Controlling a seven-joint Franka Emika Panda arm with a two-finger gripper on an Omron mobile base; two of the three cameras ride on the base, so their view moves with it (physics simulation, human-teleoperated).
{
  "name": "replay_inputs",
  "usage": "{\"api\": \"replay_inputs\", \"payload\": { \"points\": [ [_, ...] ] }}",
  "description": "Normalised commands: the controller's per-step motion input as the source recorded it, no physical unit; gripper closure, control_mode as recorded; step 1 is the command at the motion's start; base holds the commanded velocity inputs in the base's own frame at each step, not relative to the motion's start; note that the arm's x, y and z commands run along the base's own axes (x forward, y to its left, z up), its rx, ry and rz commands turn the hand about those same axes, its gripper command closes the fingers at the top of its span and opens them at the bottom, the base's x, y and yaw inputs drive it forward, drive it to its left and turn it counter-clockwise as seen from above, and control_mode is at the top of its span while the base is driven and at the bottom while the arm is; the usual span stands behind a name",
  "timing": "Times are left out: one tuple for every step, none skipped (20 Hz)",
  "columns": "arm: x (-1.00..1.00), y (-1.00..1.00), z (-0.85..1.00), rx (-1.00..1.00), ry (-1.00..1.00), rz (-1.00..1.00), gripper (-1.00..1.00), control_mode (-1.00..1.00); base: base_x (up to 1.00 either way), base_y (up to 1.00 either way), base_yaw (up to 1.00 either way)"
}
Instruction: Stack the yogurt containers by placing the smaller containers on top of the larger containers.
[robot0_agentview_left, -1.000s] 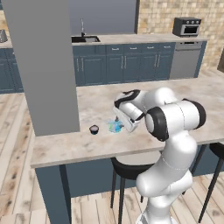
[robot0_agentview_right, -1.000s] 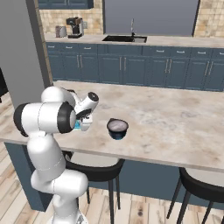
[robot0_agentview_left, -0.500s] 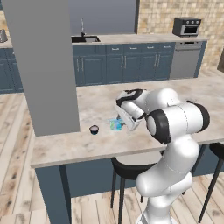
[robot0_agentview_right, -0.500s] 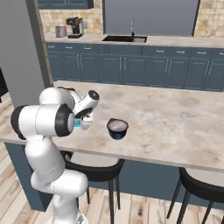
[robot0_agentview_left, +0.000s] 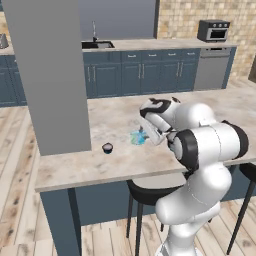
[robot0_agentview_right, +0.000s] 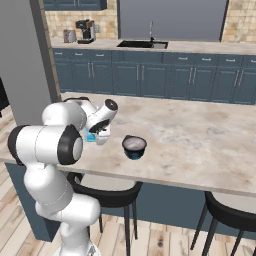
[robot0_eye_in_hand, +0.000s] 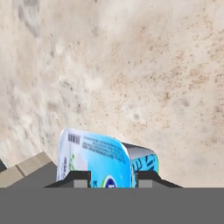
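Observation:
The light-blue boxy smaller container (robot0_eye_in_hand: 105, 157) is held tilted above the pale stone counter (robot0_agentview_left: 112, 112), between my fingertips (robot0_eye_in_hand: 81, 179). My gripper (robot0_eye_in_hand: 113, 180) is shut on it from above. From the base views the gripper (robot0_agentview_left: 145, 134) (robot0_agentview_right: 96, 134) sits low over the counter with the container (robot0_agentview_left: 135, 138) (robot0_agentview_right: 90, 136) at its tip. The tiny dark cup (robot0_agentview_left: 107, 147) stands to the left of it, near the pillar. The larger container, a wide dark bowl-shaped cup (robot0_agentview_right: 134, 145) with a pale top, stands to the gripper's right.
A wide grey pillar (robot0_agentview_left: 50, 75) rises from the counter's left end. Dark stools (robot0_agentview_right: 227, 215) stand under the counter's near edge. Blue cabinets, a sink (robot0_agentview_right: 142, 44) and a dishwasher (robot0_agentview_left: 210, 67) line the back wall.
The jaws have drawn slightly closer on the light-blue container. The arm has moved, carrying it along, and the dark cups have barely moved.

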Motion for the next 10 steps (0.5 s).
{"api": "replay_inputs", "payload": {
  "points": [
    [-0.21, -0.26, 0.29, 0.0, -0.01, 0.0, 1.0, -1.0, 0.0, 0.0, 0.0],
    [-0.22, -0.27, 0.29, 0.0, 0.0, 0.0, 1.0, -1.0, 0.0, 0.0, 0.0],
    [-0.25, -0.27, 0.28, 0.0, 0.0, 0.0, 1.0, -1.0, 0.0, 0.0, 0.0],
    [-0.23, -0.27, 0.29, 0.0, 0.0, 0.0, 1.0, -1.0, 0.0, 0.0, 0.0],
    [-0.25, -0.3, 0.3, 0.0, 0.0, 0.0, 1.0, -1.0, 0.0, 0.0, 0.0],
    [-0.26, -0.29, 0.29, 0.0, -0.03, 0.0, 1.0, -1.0, 0.0, 0.0, 0.0],
    [-0.25, -0.28, 0.3, 0.0, -0.03, 0.0, 1.0, -1.0, 0.0, 0.0, 0.0],
    [-0.25, -0.24, 0.31, 0.0, -0.04, 0.0, 1.0, -1.0, 0.0, 0.0, 0.0],
    [-0.25, -0.23, 0.31, 0.0, -0.04, 0.0, 1.0, -1.0, 0.0, 0.0, 0.0],
    [-0.24, -0.24, 0.33, 0.0, -0.03, 0.0, 1.0, -1.0, 0.0, 0.0, 0.0]
  ]
}}
